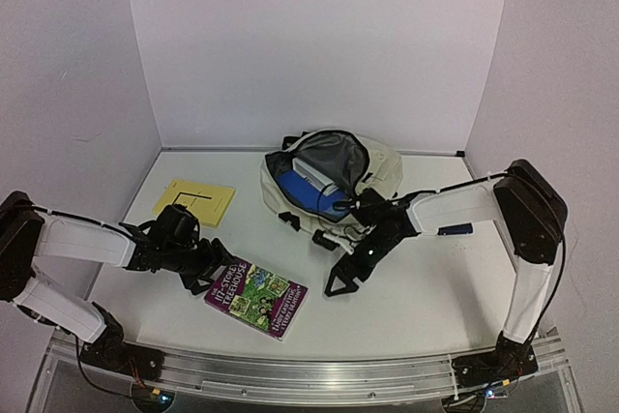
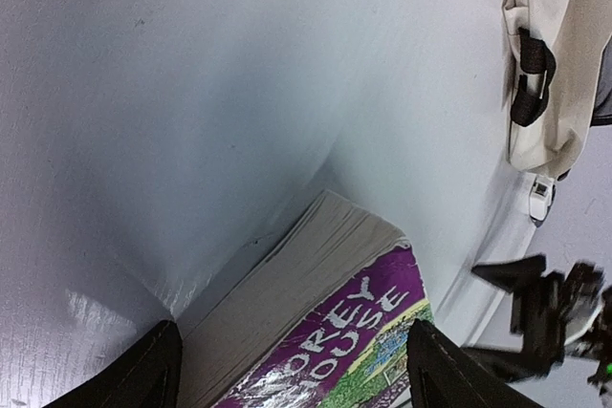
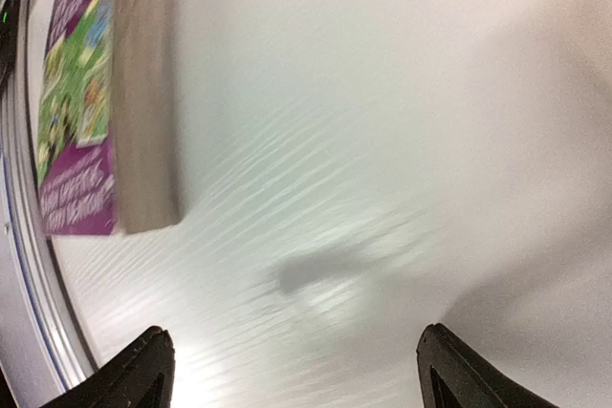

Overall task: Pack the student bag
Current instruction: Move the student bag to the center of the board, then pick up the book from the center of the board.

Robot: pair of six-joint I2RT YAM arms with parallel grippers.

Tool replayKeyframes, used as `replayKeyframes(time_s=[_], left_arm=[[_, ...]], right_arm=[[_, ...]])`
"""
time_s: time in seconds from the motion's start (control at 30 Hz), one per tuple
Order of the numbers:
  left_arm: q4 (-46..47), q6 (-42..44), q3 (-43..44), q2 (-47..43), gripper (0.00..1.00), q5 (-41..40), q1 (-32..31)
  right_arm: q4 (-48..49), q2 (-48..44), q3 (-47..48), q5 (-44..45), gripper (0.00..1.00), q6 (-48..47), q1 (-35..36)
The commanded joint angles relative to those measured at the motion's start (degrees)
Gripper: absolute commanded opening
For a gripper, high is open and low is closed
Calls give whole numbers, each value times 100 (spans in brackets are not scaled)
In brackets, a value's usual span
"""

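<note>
The student bag, cream fabric with black straps, lies at the back middle of the table. Its mouth is open on grey lining, and a blue item shows inside. A purple and green book lies flat near the front. My left gripper is open at the book's left end. In the left wrist view, the book sits between its wide-set fingers. My right gripper is open over bare table, right of the book and in front of the bag, with nothing between its fingers.
A yellow notebook lies at the back left, behind my left arm. The bag's side with a black buckle shows in the left wrist view. White walls close in the table at the back and on both sides.
</note>
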Motion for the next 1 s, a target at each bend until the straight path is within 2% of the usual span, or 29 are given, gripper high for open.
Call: replayKeyframes(time_s=[0.0, 0.13, 0.23, 0.4, 0.6, 0.77, 0.97], left_arm=[[62, -259, -117, -134, 81, -150, -45], [-11, -237, -116, -203, 81, -184, -64], [43, -195, -153, -229, 81, -186, -118], [490, -51, -141, 15, 80, 27, -324], [1396, 0, -81, 538, 76, 241, -633], [1873, 206, 148, 953, 73, 376, -782], [2248, 256, 365, 1521, 70, 497, -796]], right_arm=[[-146, -239, -198, 389, 82, -418, 923], [-144, 110, 47, -170, 72, -189, 1023], [-135, 395, 255, -645, 71, 12, 1111], [-75, 833, 946, -867, 71, 363, 1025], [-64, 1131, 1617, -941, 65, 805, 248], [-47, 844, 1500, -737, 58, 959, -381], [82, 540, 867, -1244, 54, 1058, -415]])
